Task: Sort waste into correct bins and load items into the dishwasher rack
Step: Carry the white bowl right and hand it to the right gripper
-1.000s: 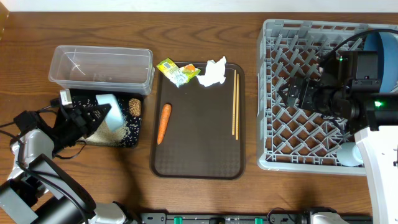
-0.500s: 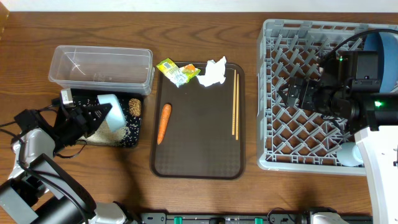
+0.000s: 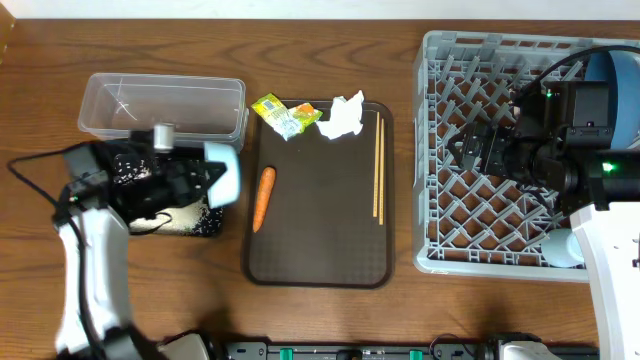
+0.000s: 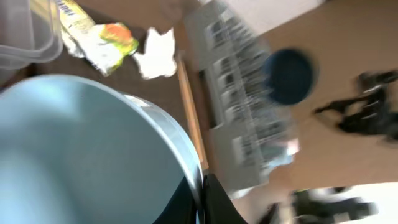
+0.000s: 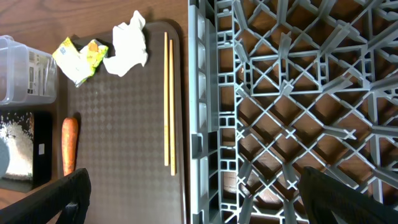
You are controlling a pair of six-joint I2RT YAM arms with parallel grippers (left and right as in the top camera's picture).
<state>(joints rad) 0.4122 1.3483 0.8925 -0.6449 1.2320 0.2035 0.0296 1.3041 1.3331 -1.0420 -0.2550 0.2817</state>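
The left jaws are clamped on the rim of a light-blue cup (image 3: 225,175). It hangs over the right edge of the black tray (image 3: 205,228), just beside the left edge of the brown tray (image 3: 320,250). In the left wrist view the cup (image 4: 87,155) fills the lower left of the picture and the rest is blurred. White rice grains (image 3: 192,212) lie on the black tray. The clear tub (image 3: 165,105) stands behind it, touching or almost touching.

On the brown tray the carrot (image 3: 263,196) lies near the left side. The yellow-green wrapper (image 3: 283,115) and the white tissue (image 3: 342,117) are at the far edge, and the pair of chopsticks (image 3: 378,165) lies along the right side.

The right jaws stand wide apart with nothing between them, above the left part of the grey rack (image 3: 440,230). The dark-blue plate (image 3: 612,85) stands in the far right part of the rack, half hidden by the right arm. The worktop (image 3: 150,40) is brown wood.
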